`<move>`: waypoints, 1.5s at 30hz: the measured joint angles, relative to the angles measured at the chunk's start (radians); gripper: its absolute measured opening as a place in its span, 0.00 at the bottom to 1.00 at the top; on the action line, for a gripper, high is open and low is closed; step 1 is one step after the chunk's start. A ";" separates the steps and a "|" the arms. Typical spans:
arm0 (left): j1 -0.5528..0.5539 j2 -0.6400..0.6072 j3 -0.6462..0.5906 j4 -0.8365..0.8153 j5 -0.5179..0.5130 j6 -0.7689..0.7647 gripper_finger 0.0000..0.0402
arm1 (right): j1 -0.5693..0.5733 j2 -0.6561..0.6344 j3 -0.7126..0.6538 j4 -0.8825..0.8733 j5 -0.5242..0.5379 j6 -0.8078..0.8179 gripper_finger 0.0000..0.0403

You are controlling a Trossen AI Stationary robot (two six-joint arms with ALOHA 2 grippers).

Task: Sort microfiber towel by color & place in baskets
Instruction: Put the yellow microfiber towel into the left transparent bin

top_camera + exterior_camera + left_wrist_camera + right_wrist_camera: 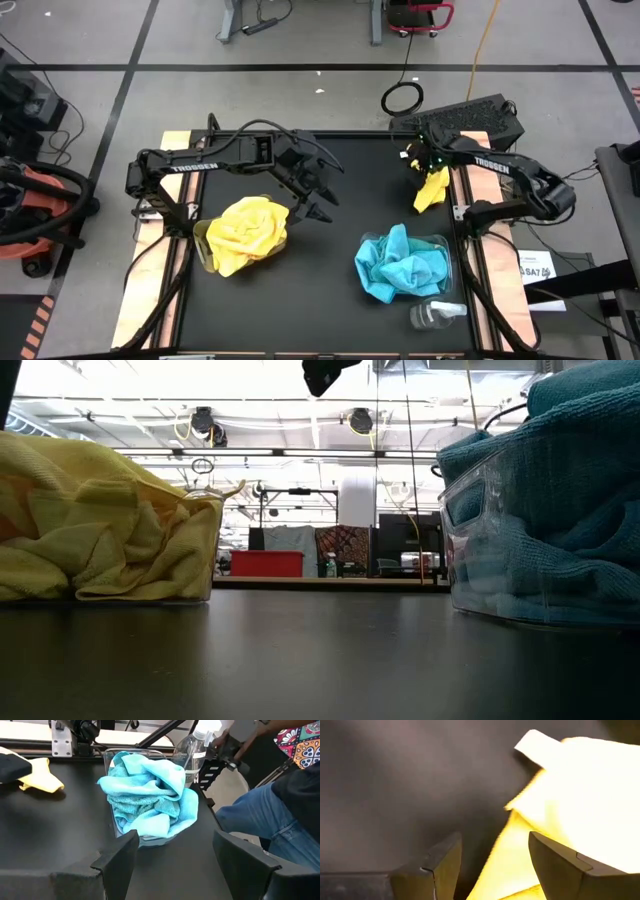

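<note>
A clear basket (pixel 203 250) at the left holds a heap of yellow microfiber towels (pixel 245 232). A second basket (pixel 445 243) toward the near right holds turquoise towels (pixel 400 265). One loose yellow towel (pixel 432 190) lies crumpled on the table at the far right. My right gripper (pixel 417 162) hangs open just above that towel's far end, pointing steeply down. In the right wrist view the yellow towel (pixel 580 795) covers only the right part, with bare dark tabletop at the left. My left gripper (pixel 318 205) is open in the air right of the yellow heap, facing the turquoise towels (pixel 147 790).
A clear plastic bottle (pixel 435 315) lies by the near side of the turquoise basket. A black box (pixel 470 120) sits past the table's far right corner. A person's leg in jeans (pixel 260 815) shows beyond the table. Bare black tabletop (pixel 330 290) lies between the baskets.
</note>
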 joint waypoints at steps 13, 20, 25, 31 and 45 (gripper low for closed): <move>0.010 0.001 0.000 -0.017 0.000 0.001 0.67 | -0.073 0.021 0.001 0.085 0.049 0.181 0.55; 0.017 0.001 0.000 -0.014 0.000 0.000 0.67 | -0.072 0.029 0.006 0.111 0.073 0.257 0.55; 0.017 0.001 0.000 -0.014 0.000 -0.001 0.67 | -0.065 0.027 0.006 0.102 0.049 0.285 0.55; 0.016 0.001 0.000 -0.014 0.000 -0.007 0.67 | -0.065 0.016 0.008 0.011 -0.058 0.186 0.55; 0.016 0.001 0.000 -0.016 0.000 -0.008 0.67 | -0.053 0.013 0.021 -0.093 -0.008 0.080 0.54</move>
